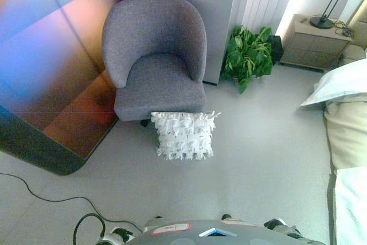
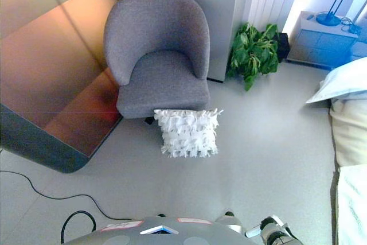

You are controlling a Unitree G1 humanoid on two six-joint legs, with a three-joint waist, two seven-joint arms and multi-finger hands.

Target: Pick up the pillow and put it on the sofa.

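A white ruffled pillow (image 1: 184, 135) lies on the grey floor, its top edge against the front of the seat of a grey upholstered armchair (image 1: 157, 55). The chair stands at the back, against the wall, and its seat is bare. Neither of my hands shows in full in either view. Only bits of both my arms appear at the bottom edge, well short of the pillow.
A green potted plant (image 1: 248, 55) stands right of the chair. A bedside table (image 1: 315, 41) with a lamp is at the back right. A bed with pale bedding (image 1: 347, 119) runs along the right edge. A glossy panel (image 1: 51, 84) fills the left.
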